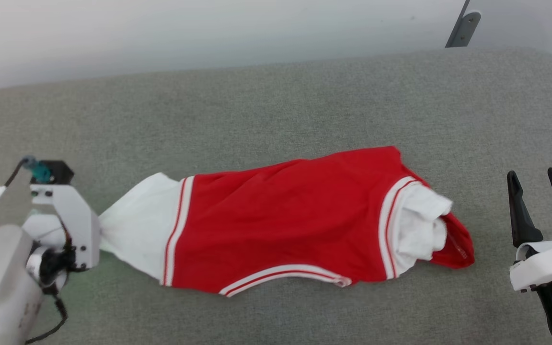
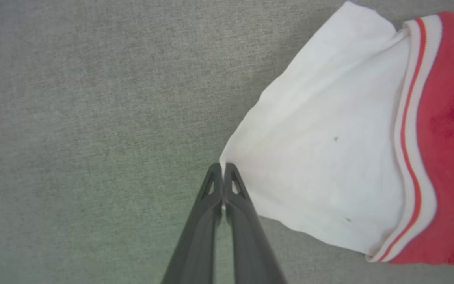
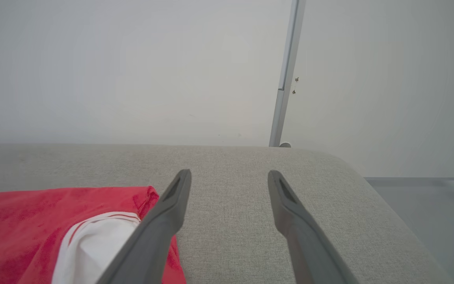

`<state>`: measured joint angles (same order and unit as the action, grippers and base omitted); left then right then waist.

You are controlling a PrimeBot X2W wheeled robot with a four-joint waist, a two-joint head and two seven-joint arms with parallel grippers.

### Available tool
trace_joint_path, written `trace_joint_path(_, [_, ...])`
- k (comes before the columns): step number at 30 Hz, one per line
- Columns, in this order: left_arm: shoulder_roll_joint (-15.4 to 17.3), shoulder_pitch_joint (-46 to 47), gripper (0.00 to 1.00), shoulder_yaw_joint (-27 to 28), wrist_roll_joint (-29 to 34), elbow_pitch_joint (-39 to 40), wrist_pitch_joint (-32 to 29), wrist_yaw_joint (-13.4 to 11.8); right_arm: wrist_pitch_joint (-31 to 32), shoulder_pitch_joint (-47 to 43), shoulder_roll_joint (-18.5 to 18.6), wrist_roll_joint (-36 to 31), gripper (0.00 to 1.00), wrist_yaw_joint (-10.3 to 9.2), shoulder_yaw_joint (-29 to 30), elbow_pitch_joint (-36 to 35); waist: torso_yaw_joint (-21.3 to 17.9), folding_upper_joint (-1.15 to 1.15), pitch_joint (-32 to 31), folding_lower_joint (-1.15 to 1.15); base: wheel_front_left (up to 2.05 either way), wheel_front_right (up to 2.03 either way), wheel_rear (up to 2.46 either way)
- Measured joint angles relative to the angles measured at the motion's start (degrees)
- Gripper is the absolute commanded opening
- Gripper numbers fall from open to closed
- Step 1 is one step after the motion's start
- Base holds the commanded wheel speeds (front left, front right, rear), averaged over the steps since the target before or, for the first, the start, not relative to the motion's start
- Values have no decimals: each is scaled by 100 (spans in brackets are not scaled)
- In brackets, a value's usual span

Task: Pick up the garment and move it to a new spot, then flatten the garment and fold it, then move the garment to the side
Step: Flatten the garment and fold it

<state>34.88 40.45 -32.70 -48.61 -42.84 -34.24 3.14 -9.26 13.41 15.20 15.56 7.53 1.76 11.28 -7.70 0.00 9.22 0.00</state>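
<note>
The garment (image 1: 281, 215), a red jersey shirt with white sleeves and striped trim, lies stretched left to right across the grey padded surface (image 1: 276, 105). My left gripper (image 2: 223, 169) is shut on the tip of its left white sleeve (image 2: 321, 150), which is drawn to a point at the fingertips. In the head view that sleeve (image 1: 137, 230) tapers into the left gripper's pale body (image 1: 72, 225). The right white sleeve (image 1: 422, 225) lies bunched over the red cloth. My right gripper (image 1: 539, 179) stands open to the right of the garment, apart from it, and its fingers (image 3: 172, 197) hold nothing.
The grey padded surface ends at a rounded far-right corner (image 3: 341, 165), with a white wall and a metal post (image 3: 286, 75) behind it. A pale floor (image 3: 428, 205) lies beyond the right edge. Bare padding stretches behind and in front of the garment.
</note>
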Motion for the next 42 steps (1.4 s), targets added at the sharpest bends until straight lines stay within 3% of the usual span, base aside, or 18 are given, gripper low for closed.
trace_joint_path(8, [114, -237, 0, -91, 187, -175, 270, -120, 131, -116, 49, 110, 100, 0, -24, -41, 37, 0, -64, 0, 0, 0, 0])
trace_joint_path(20, [-1, -280, 0, -59, 125, -533, 625, -60, 225, -265, 97, 159, 100, 0, 90, 54, 38, 0, -105, 0, 0, 0, 0])
trace_joint_path(21, [-16, -274, 24, -56, 124, -550, 658, -54, 233, -287, 103, 200, 100, 0, 75, 55, 47, 0, -113, 0, 0, 0, 0])
trace_joint_path(22, [-37, -269, 31, -57, 118, -566, 676, -54, 260, -326, 112, 218, 100, 0, 48, 57, 57, 0, -122, 0, 0, 0, 0])
trace_joint_path(24, [-62, -253, 40, -57, 118, -590, 733, -43, 286, -390, 125, 268, 100, 0, -21, 60, 78, 0, -138, 0, 0, 0, 0])
trace_joint_path(27, [-94, -220, 39, -66, 116, -613, 761, -10, 344, -416, 160, 417, 100, 0, -191, 10, 111, 0, -151, 0, 0, 0, 0])
trace_joint_path(28, [-108, -218, 47, -68, 116, -615, 784, -4, 349, -425, 168, 459, 100, 0, -235, -4, 121, 0, -155, 0, 0, 0, 0])
trace_joint_path(30, [-122, -191, 100, -78, 116, -619, 809, -2, 380, -438, 214, 512, 100, 0, -341, -37, 141, 0, -161, 0, 0, 0, 0])
trace_joint_path(42, [-168, -52, 100, -113, 103, -458, 825, -16, 557, -387, 248, 728, 100, 0, -843, -318, 218, 0, -182, 0, 0, 0, 0])
